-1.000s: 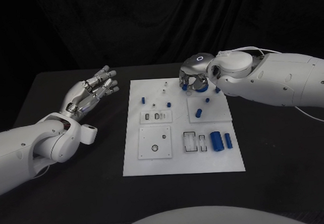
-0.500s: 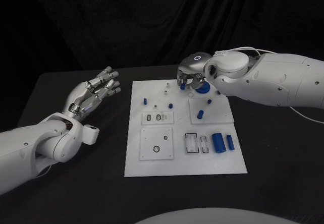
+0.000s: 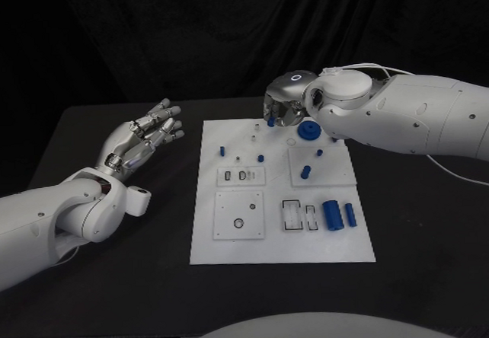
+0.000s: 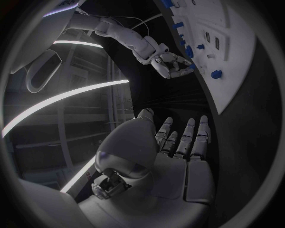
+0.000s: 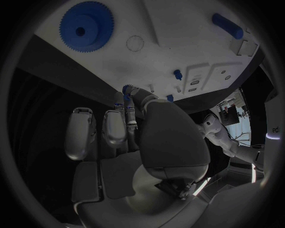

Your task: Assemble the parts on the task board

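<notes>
The right hand (image 3: 285, 106) hangs over the far edge of the white board (image 3: 238, 249), its fingers (image 5: 116, 126) curled in together; a small blue piece (image 5: 127, 89) sits at the fingertips, seemingly pinched between thumb and finger, though the pictures do not settle that. Just beside those fingers, on the board, lies a blue gear (image 3: 310, 132), flat and apart from the hand. Nearer the robot, two blue cylinders (image 3: 337, 214) lie side by side next to a rectangular slot. The left hand (image 3: 144, 138) rests above the black table (image 3: 119, 297) beside the board, fingers (image 4: 189, 137) stretched out and apart, holding nothing.
</notes>
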Motion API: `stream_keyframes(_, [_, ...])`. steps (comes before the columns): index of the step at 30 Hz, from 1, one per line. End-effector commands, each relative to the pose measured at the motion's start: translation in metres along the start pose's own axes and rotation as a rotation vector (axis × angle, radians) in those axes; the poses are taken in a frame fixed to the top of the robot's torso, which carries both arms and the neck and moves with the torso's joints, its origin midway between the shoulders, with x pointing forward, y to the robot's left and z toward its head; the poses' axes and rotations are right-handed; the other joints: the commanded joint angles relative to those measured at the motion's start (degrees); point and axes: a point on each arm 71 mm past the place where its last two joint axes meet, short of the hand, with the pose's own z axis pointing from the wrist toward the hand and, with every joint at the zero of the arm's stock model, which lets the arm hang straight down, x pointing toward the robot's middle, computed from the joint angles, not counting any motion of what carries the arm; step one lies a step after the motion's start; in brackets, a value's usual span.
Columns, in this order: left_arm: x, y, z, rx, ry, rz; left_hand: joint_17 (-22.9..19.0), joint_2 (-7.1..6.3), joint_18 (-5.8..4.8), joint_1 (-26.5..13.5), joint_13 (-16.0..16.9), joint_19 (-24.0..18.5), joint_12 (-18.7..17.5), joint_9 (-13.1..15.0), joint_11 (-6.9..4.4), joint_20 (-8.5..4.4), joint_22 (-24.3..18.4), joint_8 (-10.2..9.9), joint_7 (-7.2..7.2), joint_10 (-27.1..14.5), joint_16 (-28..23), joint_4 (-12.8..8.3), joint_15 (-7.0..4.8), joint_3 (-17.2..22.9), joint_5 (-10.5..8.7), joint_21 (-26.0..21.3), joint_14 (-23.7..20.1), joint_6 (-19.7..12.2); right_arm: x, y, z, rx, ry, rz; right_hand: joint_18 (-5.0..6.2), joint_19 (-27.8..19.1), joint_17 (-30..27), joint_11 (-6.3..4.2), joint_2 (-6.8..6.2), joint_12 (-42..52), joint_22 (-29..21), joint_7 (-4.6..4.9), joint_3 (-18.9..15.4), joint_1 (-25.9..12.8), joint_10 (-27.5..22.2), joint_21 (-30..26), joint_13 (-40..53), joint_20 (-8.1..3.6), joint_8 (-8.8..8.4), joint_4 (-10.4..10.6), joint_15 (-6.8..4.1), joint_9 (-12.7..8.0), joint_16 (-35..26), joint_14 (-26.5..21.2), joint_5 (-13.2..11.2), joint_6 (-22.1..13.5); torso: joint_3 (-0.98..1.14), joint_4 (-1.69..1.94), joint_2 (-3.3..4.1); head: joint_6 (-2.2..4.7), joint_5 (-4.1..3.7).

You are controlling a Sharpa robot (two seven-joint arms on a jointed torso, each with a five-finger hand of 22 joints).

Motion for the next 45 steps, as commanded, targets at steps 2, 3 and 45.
stream_keyframes(2, [0.002,-0.002,0.001,0.028,0.008,0.003,0.06,0.08,-0.66,0.61,0.09,0.29,0.32,0.05,0.29,-0.08,-0.02,0.21,-0.08,0.01,0.29,0.01,0.17,0.37,0.3,-0.13,0.18,0.28,-0.006,-0.003,0.002,0.039,-0.04,0.034,-0.97,0.46,0.02,0.38,-0.07,-0.33,7.56,1.72,0.13,-0.56,0.0,0.3,-0.07,0.03,0.15,0.23,0.0,3.47,0.37,0.95,0.06,1.45,0.07,0.19,0.03,-0.12,-0.36])
stream_keyframes(3, [0.002,-0.002,0.001,0.029,0.008,0.003,0.06,0.08,-0.66,0.61,0.09,0.29,0.32,0.05,0.29,-0.08,-0.02,0.21,-0.08,0.01,0.29,0.01,0.17,0.37,0.3,-0.13,0.18,0.28,-0.006,-0.002,0.003,0.039,-0.041,0.038,-0.97,0.46,0.02,0.38,-0.07,-0.33,7.56,1.72,0.13,-0.56,0.0,0.3,-0.07,0.03,0.15,0.23,0.0,3.47,0.37,0.95,0.06,1.45,0.08,0.18,-0.02,-0.17,-0.36])
stream_keyframes(45, [0.007,-0.001,0.005,0.031,0.02,-0.004,0.07,0.0,-0.69,0.74,0.12,0.3,0.34,0.06,0.31,-0.09,-0.02,0.24,-0.06,0.15,0.38,0.02,0.18,0.44,0.38,-0.14,0.25,0.4,-0.007,0.013,0.021,0.016,-0.012,0.025,-0.9,0.24,-0.28,0.87,0.12,-0.48,7.47,2.21,0.38,-0.19,-0.57,-0.15,-0.34,0.25,-0.29,-0.05,0.33,3.58,0.13,0.72,0.07,0.98,-0.12,0.53,0.19,-0.34,-1.52])
